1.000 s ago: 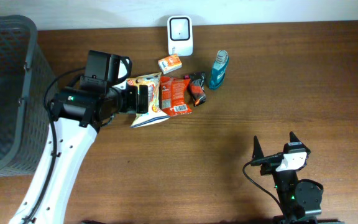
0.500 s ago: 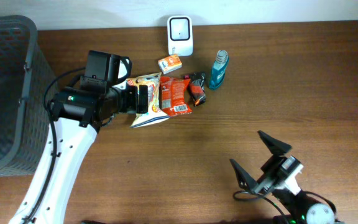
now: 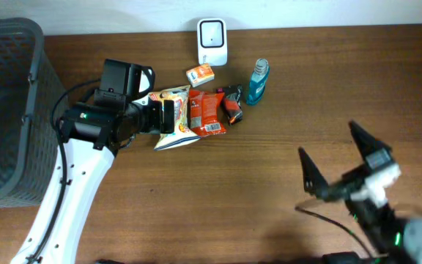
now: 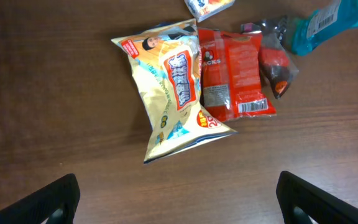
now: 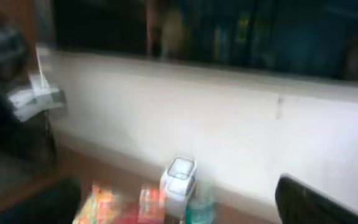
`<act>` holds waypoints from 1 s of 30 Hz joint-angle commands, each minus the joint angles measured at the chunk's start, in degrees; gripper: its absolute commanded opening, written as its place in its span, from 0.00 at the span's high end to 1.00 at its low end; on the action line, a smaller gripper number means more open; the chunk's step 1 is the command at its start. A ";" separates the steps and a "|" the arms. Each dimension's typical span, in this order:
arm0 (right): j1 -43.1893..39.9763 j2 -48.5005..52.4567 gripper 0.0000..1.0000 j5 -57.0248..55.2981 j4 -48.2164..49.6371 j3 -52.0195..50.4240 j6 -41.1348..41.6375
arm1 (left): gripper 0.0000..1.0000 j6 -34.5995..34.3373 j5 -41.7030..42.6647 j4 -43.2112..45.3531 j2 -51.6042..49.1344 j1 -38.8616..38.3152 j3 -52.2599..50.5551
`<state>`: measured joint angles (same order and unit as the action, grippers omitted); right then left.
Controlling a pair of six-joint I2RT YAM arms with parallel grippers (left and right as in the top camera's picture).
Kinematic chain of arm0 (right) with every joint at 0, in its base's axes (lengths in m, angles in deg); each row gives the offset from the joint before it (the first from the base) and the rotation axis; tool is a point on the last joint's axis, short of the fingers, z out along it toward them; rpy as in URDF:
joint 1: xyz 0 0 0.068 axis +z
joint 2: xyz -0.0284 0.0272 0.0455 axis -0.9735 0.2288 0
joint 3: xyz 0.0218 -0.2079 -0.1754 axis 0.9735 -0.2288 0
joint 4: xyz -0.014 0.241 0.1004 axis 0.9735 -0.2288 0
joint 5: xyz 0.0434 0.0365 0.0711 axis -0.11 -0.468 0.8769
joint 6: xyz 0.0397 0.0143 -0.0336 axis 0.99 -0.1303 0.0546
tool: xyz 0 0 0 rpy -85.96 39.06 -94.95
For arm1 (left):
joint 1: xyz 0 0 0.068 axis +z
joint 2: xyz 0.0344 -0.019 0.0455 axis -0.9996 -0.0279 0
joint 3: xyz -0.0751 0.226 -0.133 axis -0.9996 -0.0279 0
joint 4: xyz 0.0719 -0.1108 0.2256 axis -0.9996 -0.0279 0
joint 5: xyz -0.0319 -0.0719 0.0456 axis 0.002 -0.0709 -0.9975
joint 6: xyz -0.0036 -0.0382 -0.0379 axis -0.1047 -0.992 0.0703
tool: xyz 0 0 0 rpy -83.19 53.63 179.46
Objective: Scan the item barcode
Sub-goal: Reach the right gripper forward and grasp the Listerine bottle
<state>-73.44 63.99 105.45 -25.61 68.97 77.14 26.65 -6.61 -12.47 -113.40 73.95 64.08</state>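
Scan not started | left fingers (image 4: pixel 55 199) spread, empty, above chip bag (image 4: pixel 173 87) | right fingers (image 3: pixel 308 174) spread, empty, table (image 3: pixel 269 161) 5 o'clock | bag lies flat, 7 o'clock of scanner (image 3: pixel 212 42) | to do: grasp, lift, show barcode.

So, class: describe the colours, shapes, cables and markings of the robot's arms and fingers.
The left arm has a white link, black joint housings with a green mark, and a black cable. The right arm, blurred, is black with a white block and green light. Both carry black fingers.
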 commanded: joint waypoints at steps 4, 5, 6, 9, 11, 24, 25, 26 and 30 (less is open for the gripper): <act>-0.35 32.85 0.02 2.80 -35.56 35.23 -12.66 | 0.01 0.33 -0.39 -0.11 -0.11 -0.07 0.33; -0.35 37.86 0.02 4.92 -40.06 39.98 -12.09 | 0.01 0.33 -0.39 -0.11 -0.11 -0.07 0.33; -0.35 42.14 0.02 7.30 -43.36 43.74 -10.56 | 0.01 0.33 -0.39 -0.11 -0.11 -0.07 0.33; -0.35 52.52 0.02 13.18 -48.61 49.42 -6.29 | 0.01 0.33 -0.39 -0.13 -0.11 -0.07 0.33; -0.35 57.64 0.02 15.89 -48.68 49.62 -6.21 | 0.01 0.33 -0.39 -0.11 -0.11 -0.07 0.33; 0.85 73.75 0.25 4.90 -24.46 49.66 -8.90 | 0.01 0.33 -0.39 -0.13 -0.11 -0.07 0.33; 1.11 74.42 0.25 4.22 -23.91 49.66 -8.33 | 0.01 0.33 -0.39 -0.11 -0.11 -0.07 0.33; 1.53 75.49 0.26 3.87 -22.97 49.66 -7.08 | 0.01 0.31 -0.39 -0.11 -0.11 -0.07 0.33; 3.80 79.89 0.26 3.67 -17.35 49.66 3.69 | 0.01 0.33 -0.39 -0.11 -0.11 -0.07 0.33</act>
<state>-71.78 140.82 111.42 -45.48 117.89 72.48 26.63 -6.59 -12.51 -113.42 73.95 64.06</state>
